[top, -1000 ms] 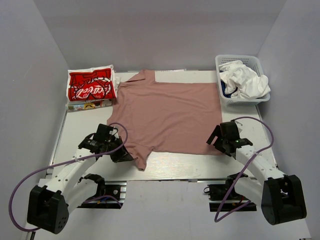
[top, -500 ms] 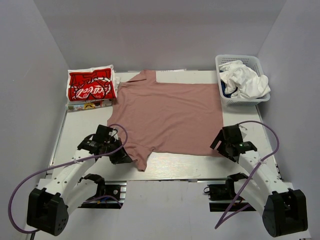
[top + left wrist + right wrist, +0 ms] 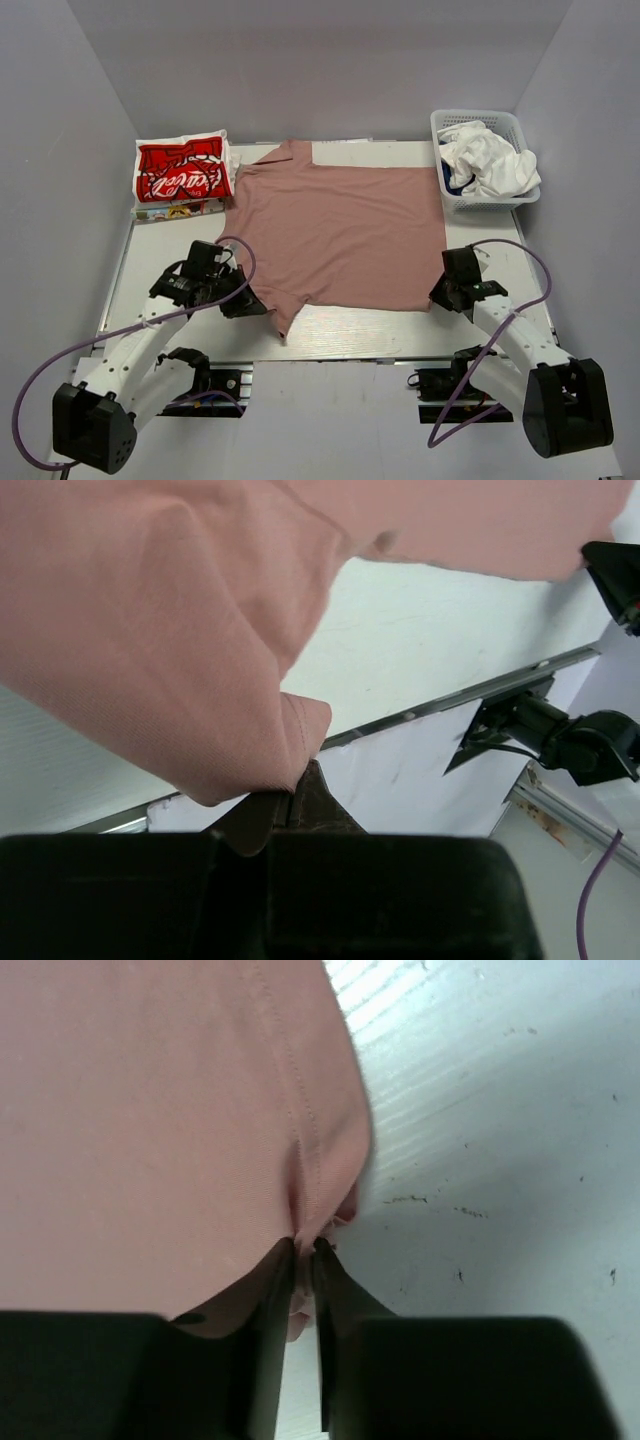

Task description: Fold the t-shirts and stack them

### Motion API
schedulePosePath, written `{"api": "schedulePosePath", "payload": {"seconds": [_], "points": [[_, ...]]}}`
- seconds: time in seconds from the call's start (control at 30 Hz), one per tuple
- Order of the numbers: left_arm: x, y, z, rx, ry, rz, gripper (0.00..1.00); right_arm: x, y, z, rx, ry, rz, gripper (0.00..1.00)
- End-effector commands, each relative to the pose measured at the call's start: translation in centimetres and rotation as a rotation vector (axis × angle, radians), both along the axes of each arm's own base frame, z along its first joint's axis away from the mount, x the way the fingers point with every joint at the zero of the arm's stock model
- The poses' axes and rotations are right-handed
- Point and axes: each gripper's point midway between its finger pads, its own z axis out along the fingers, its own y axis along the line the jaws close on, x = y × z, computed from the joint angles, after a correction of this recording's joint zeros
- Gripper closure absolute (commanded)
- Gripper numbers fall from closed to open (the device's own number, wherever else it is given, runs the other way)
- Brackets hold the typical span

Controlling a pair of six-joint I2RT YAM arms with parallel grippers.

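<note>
A dusty pink t-shirt (image 3: 335, 230) lies spread flat across the middle of the table. My left gripper (image 3: 256, 305) sits at its near-left sleeve. In the left wrist view, the left gripper (image 3: 292, 792) is shut on a fold of that pink cloth (image 3: 180, 630). My right gripper (image 3: 438, 297) is at the shirt's near-right corner. In the right wrist view, the right gripper (image 3: 305, 1247) is shut on the hemmed pink edge (image 3: 300, 1140). A folded red t-shirt (image 3: 181, 172) with white lettering lies at the back left. A white t-shirt (image 3: 492, 160) and a bit of navy cloth (image 3: 452, 182) lie in the basket.
The white mesh basket (image 3: 478, 115) stands at the back right corner. Under the red t-shirt a pale folded garment (image 3: 182, 210) shows at its near edge. The table's near edge with its metal rail (image 3: 440, 705) runs just on the near side of both grippers.
My right gripper slid to the shirt's near-right corner and closed on the hem. My left gripper, still shut on the sleeve, shifted slightly away from the table's near edge.
</note>
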Motion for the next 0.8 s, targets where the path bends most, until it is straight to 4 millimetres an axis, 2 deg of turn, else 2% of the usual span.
{"api": "schedulePosePath", "payload": {"seconds": [0.0, 0.03, 0.07, 0.17, 0.27, 0.33, 0.37, 0.4, 0.43, 0.47, 0.5, 0.53, 0.57, 0.6, 0.63, 0.67, 0.7, 0.73, 0.77], "points": [[2.0, -1.2, 3.6, -0.066, -0.143, -0.041, 1.0, 1.2, 0.1, 1.0, 0.005, -0.064, 0.004, 0.84], [2.3, -1.3, 4.0, -0.072, -0.162, -0.041, 1.0, 1.4, 0.2, 1.4, 0.009, -0.083, 0.009, 0.97], [3.0, -1.7, 4.9, -0.089, -0.194, -0.047, 1.0, 1.8, 0.5, 2.1, 0.018, -0.098, 0.02, 1.0], [4.5, -2.4, 6.7, -0.119, -0.253, -0.066, 1.0, 2.7, 1.0, 3.5, 0.027, -0.126, 0.047, 1.0], [8.3, -2.4, 8.5, -0.104, -0.343, -0.001, 1.0, 4.7, 1.5, 5.0, 0.037, -0.179, 0.065, 1.0], [11.8, -1.5, 9.6, -0.027, -0.38, 0.103, 1.0, 6.5, 1.9, 7.0, 0.05, -0.233, 0.067, 1.0], [13.5, -0.4, 9.6, 0.042, -0.402, 0.177, 1.0, 7.4, 2.1, 7.1, 0.04, -0.224, 0.076, 1.0], [14.5, 0.1, 9.7, 0.075, -0.4, 0.214, 1.0, 8.3, 2.1, 8.2, 0.036, -0.246, 0.07, 1.0], [16.3, 0.8, 11.3, 0.099, -0.441, 0.26, 1.0, 8.9, 2.0, 8.3, 0.026, -0.248, 0.062, 1.0], [17.8, 1.7, 10.0, 0.173, -0.41, 0.313, 1.0, 9.4, 2.0, 8.2, 0.018, -0.237, 0.065, 1.0], [18.4, 2.1, 9.5, 0.21, -0.38, 0.336, 1.0, 10.8, 2.0, 9.3, 0.005, -0.255, 0.062, 1.0], [20.0, 2.2, 11.2, 0.221, -0.411, 0.36, 1.0, 11.3, 1.8, 8.8, -0.006, -0.235, 0.06, 1.0], [21.1, 3.0, 11.1, 0.259, -0.408, 0.393, 1.0, 11.7, 1.7, 8.9, -0.01, -0.231, 0.054, 1.0], [22.3, 2.9, 9.5, 0.301, -0.368, 0.384, 1.0, 13.3, 1.8, 10.0, -0.016, -0.254, 0.054, 1.0], [23.6, 2.7, 10.4, 0.301, -0.388, 0.395, 1.0, 13.9, 1.7, 9.5, -0.022, -0.24, 0.049, 1.0], [24.7, 3.0, 10.2, 0.315, -0.396, 0.403, 1.0, 15.0, 1.7, 10.6, -0.02, -0.264, 0.046, 1.0], [25.6, 3.5, 9.8, 0.337, -0.392, 0.405, 1.0, 15.6, 1.7, 9.4, -0.031, -0.231, 0.048, 1.0], [27.3, 3.0, 9.2, 0.341, -0.385, 0.403, 1.0, 16.7, 1.5, 10.3, -0.04, -0.251, 0.044, 1.0], [28.1, 3.9, 8.6, 0.38, -0.375, 0.419, 1.0, 17.6, 1.5, 11.0, -0.042, -0.26, 0.042, 1.0]]}}
